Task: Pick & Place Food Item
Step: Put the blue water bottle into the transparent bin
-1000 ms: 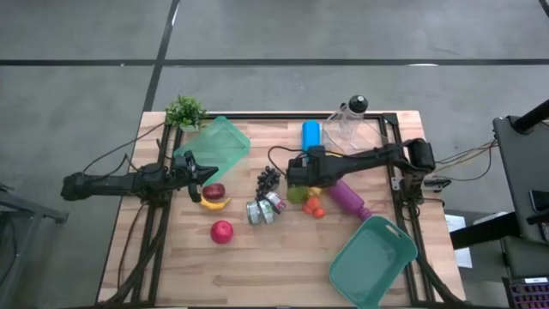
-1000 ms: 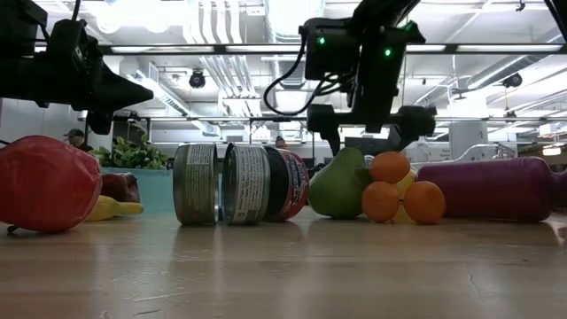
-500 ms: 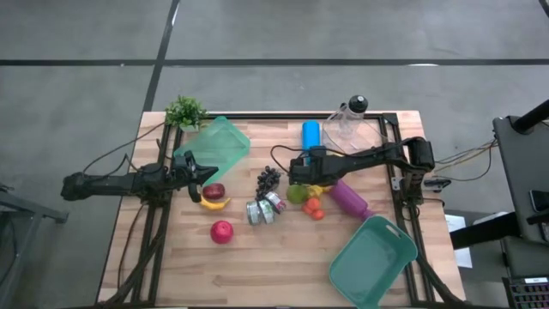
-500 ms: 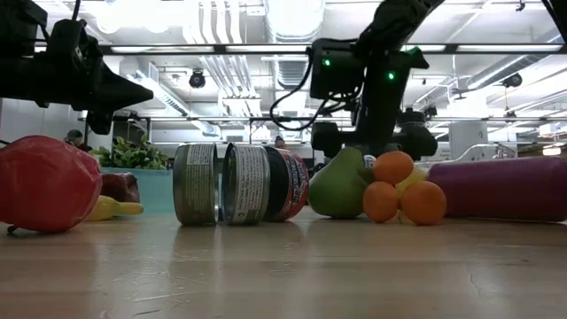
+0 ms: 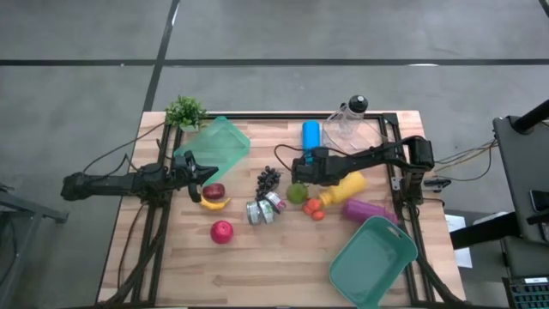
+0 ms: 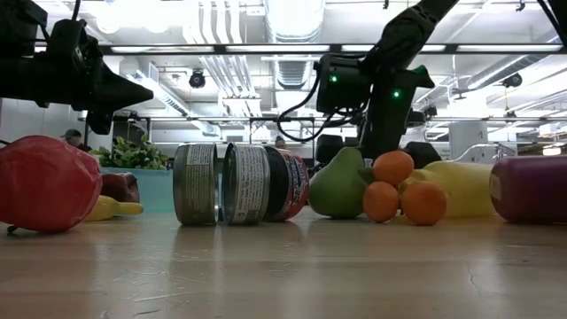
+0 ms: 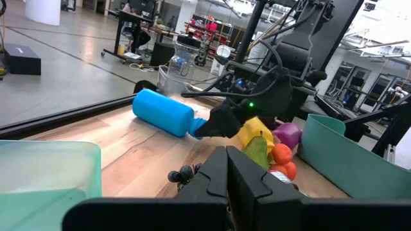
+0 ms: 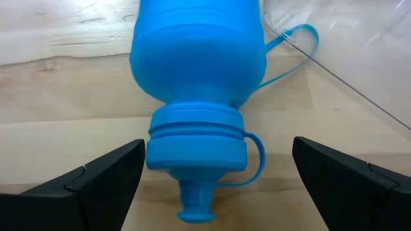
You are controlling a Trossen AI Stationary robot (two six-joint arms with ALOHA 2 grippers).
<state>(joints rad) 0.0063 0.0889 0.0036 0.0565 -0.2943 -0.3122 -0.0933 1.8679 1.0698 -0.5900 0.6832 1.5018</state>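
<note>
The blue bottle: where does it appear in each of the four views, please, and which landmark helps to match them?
High view: blue bottle lies at the table's far edge, beside the clear jug.
Low view: not visible.
Left wrist view: it lies on the wood, mid-left.
Right wrist view: it fills the upper centre, cap toward the camera.
Shared landmark: the right claw, close by its cap.

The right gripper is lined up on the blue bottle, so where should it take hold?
Grip the blue bottle across its round body, just behind the cap. It lies on its side, cap toward the open right gripper, so come in level along its length with fingers either side.
</note>
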